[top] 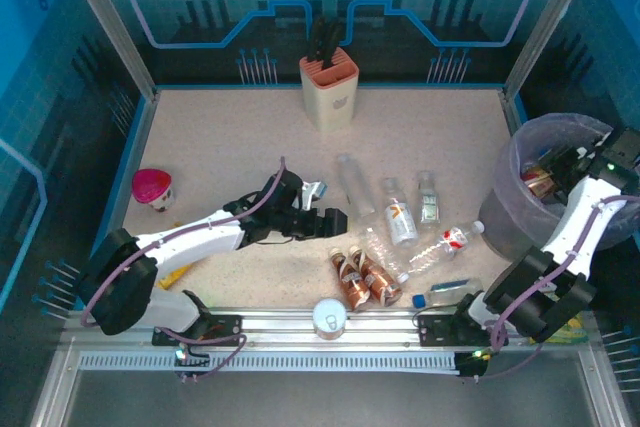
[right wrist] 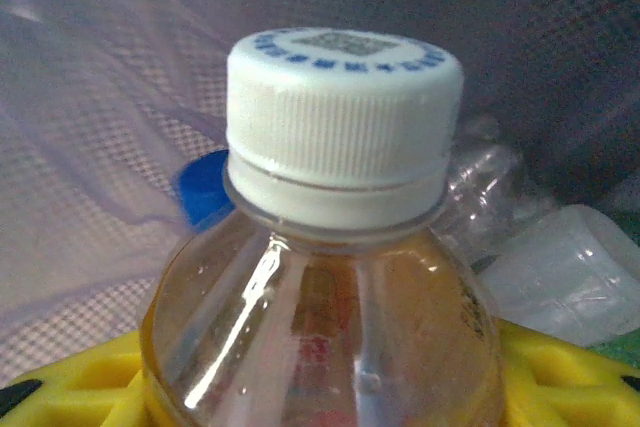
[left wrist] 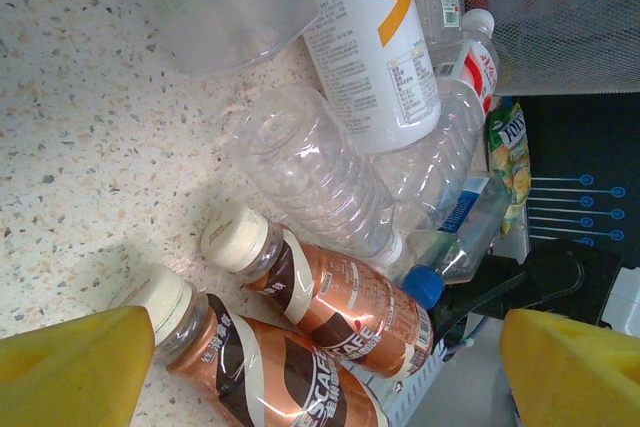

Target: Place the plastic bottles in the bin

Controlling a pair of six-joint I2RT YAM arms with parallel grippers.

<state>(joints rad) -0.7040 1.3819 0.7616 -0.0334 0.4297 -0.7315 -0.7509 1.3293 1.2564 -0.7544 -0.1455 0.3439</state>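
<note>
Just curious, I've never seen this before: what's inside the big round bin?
A blue cap and clear bottles. The bottom of the bin is hidden.

Plastic bottles (top: 402,222) clustered by the table's front edge, right of centre; left gripper (top: 336,220) just beside them, right gripper (top: 555,169) over the bin (top: 513,230).

Two copper-brown bottles (top: 357,279) lie side by side on the bench (top: 230,147), beside scattered clear bottles (top: 401,223) lying flat. A white-capped bottle (right wrist: 330,277) of amber liquid is held by the right gripper over the lavender-lined bin (top: 513,212).
</note>
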